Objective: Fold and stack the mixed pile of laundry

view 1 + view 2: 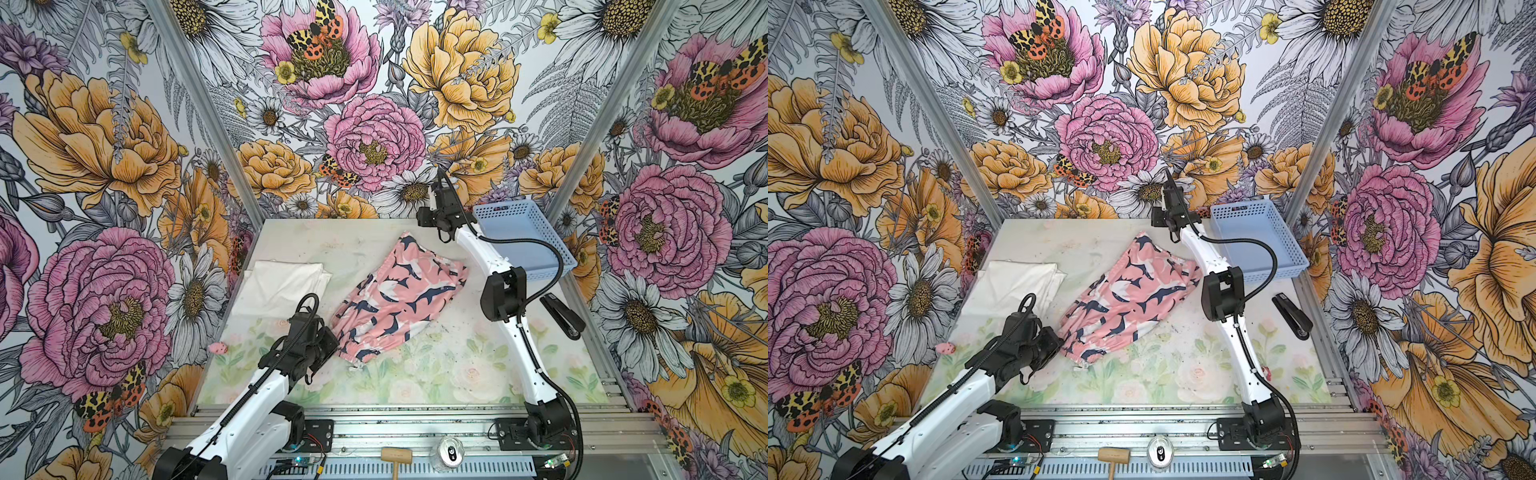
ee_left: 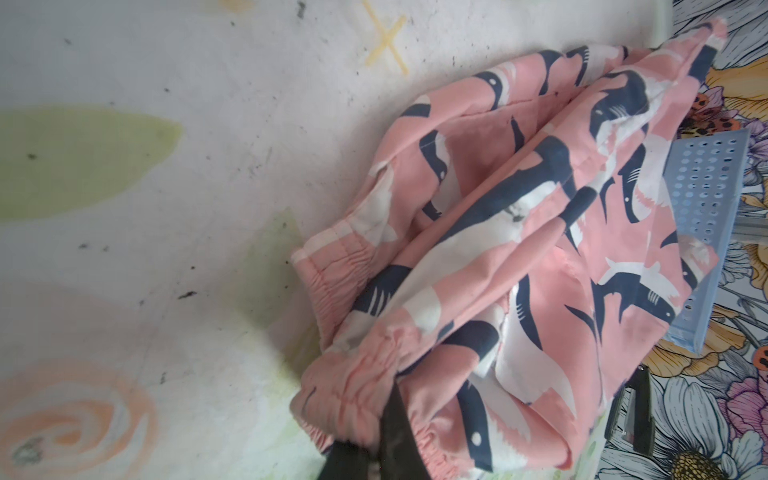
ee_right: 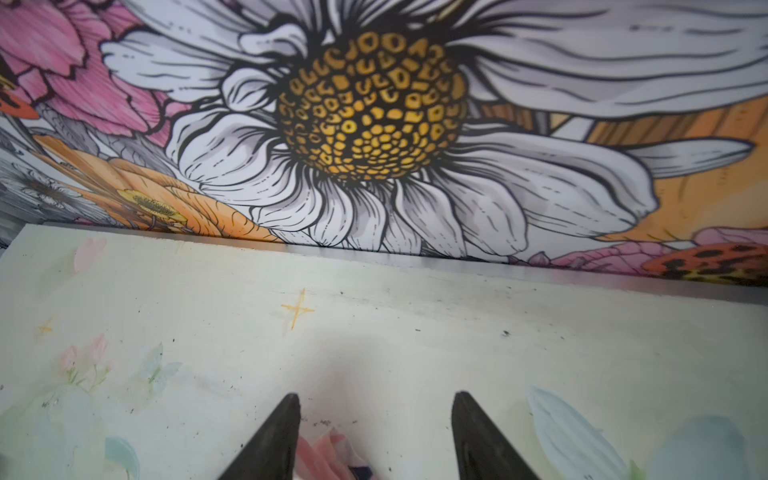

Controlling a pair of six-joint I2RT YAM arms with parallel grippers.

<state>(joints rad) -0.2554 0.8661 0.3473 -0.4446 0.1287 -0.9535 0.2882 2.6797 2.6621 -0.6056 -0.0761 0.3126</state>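
Pink garment [image 1: 399, 299] lies diagonal, rumpled, in middle of table [image 1: 436, 374]. White T-shirt [image 1: 282, 286] folded flat at far left, near it but apart. Step in hand: folding pink garment. Left gripper [image 2: 370, 444] clamped on elastic waistband [image 2: 353, 382] at near corner. Right gripper [image 3: 376, 401] has jaws parted, holds nothing, above far corner; cloth tip below, ungripped. Next, likely: right regrips far edge, both fold over, then stack on T-shirt.

Floral mural walls [image 1: 83, 166]; aluminium corner posts [image 1: 203, 104]; pale flower-print tabletop [image 1: 436, 374], dirt-speckled.
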